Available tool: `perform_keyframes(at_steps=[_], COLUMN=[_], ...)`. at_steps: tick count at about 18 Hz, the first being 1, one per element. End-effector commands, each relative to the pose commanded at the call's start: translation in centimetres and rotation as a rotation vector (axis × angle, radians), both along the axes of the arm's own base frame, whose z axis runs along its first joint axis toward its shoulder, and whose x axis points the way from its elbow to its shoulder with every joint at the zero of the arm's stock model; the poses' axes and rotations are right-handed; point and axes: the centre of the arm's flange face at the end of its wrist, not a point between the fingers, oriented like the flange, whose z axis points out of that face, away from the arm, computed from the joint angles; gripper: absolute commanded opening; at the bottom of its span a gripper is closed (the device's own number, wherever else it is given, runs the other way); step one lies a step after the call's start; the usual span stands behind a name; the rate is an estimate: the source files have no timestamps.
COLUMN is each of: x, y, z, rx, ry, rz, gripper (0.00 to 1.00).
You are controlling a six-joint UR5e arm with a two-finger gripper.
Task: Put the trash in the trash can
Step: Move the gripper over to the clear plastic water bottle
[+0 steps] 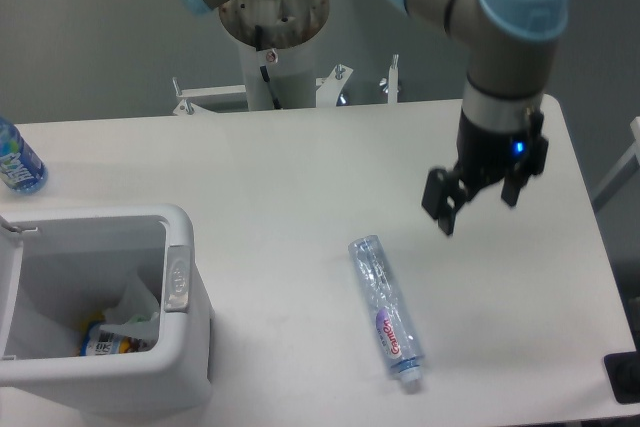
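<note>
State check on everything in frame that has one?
gripper: open, empty, above the table right of the crushed bottle
crushed bottle: lying flat on the table, capped, not yet binned
trash can: open, holds a white wrapper and other litter
blue-labelled bottle: upright at the left edge

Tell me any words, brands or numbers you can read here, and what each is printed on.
Crushed bottle on the table: red-and-white label with red lettering, too blurred to read.
Upright bottle at the left edge: blue label with white marks, too small to read.
Item inside the white bin: a printed label, unreadable.
Nothing else carries text; no word can be quoted.
</note>
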Motion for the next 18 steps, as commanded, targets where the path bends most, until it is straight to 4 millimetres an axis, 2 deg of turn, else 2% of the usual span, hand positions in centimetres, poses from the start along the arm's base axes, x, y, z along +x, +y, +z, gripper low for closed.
perform_keyframes(at_steps=[4, 6, 10, 15, 18], x=[-1.9, -1.6, -1.2, 0.1, 0.0], y=[2.6, 4.1, 7.2, 8.8, 9.3], z=[-5.9, -7.2, -12.5, -14.7, -16.2], rx=[0.003, 0.012, 0.015, -0.016, -0.028], ry=[-0.016, 0.010, 0.059, 0.051, 0.051], rz=[0.030, -0.002, -0.027, -0.053, -0.063], gripper=[1.00, 1.00, 1.00, 1.00, 1.00])
